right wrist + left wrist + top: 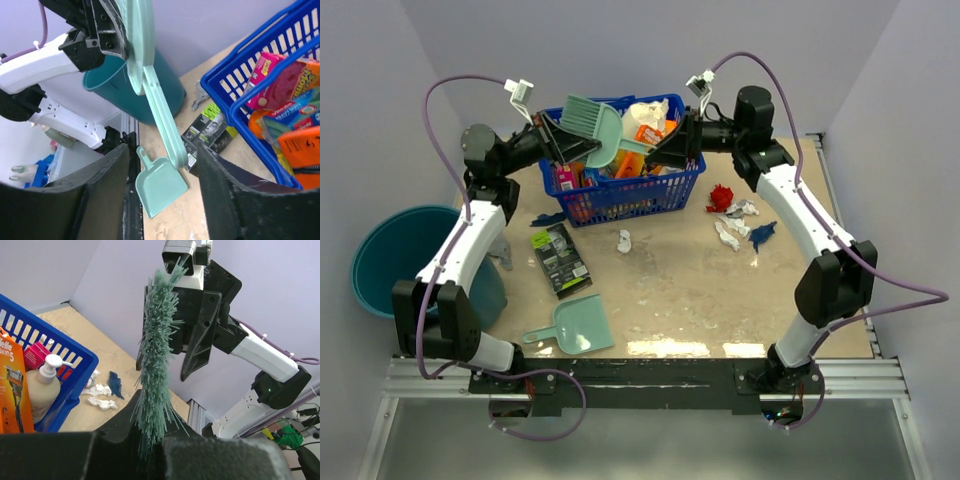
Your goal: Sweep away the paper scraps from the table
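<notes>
My left gripper [570, 142] is shut on the bristle head of the mint-green brush [595, 125] and holds it in the air over the blue basket [620, 195]. In the left wrist view the bristles [157, 355] rise from between its jaws. The brush handle [162, 120] reaches into my right gripper [657, 153], which is open with its fingers either side of the handle end, not touching it. Paper scraps lie on the table [680, 290]: a red one [721, 196], white ones [732, 232] [624, 240], dark blue ones [762, 235] [548, 218].
The mint-green dustpan [575, 328] lies near the front edge, left of centre. A black-and-green packet [561, 259] lies behind it. A teal bucket [400, 260] stands off the table's left edge. The basket holds several packets and bottles.
</notes>
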`<action>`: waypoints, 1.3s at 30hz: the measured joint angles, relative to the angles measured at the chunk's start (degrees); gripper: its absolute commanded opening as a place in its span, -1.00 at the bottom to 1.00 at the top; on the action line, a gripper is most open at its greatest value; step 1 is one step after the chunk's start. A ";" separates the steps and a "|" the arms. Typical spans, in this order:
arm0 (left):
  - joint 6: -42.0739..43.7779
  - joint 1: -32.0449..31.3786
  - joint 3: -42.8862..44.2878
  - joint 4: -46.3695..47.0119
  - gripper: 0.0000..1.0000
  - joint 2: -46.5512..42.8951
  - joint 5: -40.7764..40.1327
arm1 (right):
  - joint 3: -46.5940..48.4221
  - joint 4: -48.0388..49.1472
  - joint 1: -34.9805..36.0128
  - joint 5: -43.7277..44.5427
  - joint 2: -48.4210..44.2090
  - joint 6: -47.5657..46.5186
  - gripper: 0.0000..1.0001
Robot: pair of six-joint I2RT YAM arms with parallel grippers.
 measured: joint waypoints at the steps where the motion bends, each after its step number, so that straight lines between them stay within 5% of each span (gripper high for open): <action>1: -0.15 0.00 0.13 0.00 -1.00 0.11 0.00 | 0.24 0.52 0.31 -0.11 0.33 0.42 -0.09; 4: -0.17 0.00 0.17 0.02 -1.00 0.13 0.02 | 0.55 2.10 1.20 -0.92 1.03 1.38 -0.34; 5: -0.17 -0.02 0.17 0.02 -1.00 0.13 0.09 | 0.55 2.43 1.36 -1.14 1.14 1.53 -0.60; 8: 0.46 -0.31 0.17 0.11 -0.89 0.09 0.44 | 0.55 2.56 1.51 -1.33 1.40 0.98 -0.94; 13: 6.27 -0.46 -1.03 -0.07 0.09 -0.04 1.73 | 0.76 1.42 1.18 -4.35 1.38 -2.21 -1.00; 15: 10.51 -0.48 -1.51 -1.90 0.87 -0.04 4.66 | 1.11 -0.61 0.98 -4.17 1.38 -5.01 -1.00; 18: 24.87 0.04 0.85 -15.43 0.96 -0.07 7.48 | 3.74 -10.51 0.02 -2.64 1.49 -14.80 -1.00; 21: 49.86 1.25 7.13 -36.79 0.99 0.02 4.33 | 7.41 -23.89 -0.92 3.02 1.14 -30.97 -1.00; 27: 82.49 0.94 13.84 -60.28 0.95 -3.58 1.16 | 7.91 -42.69 -0.76 14.01 -1.51 -55.12 -1.00; 35: 99.91 -3.89 17.51 -70.95 0.81 -4.92 1.03 | 7.19 -52.26 8.31 24.11 -5.40 -70.31 -1.00; 39: 104.21 -6.49 20.46 -76.61 0.53 -2.23 1.03 | 7.43 -53.40 10.64 25.31 -5.57 -71.82 -1.00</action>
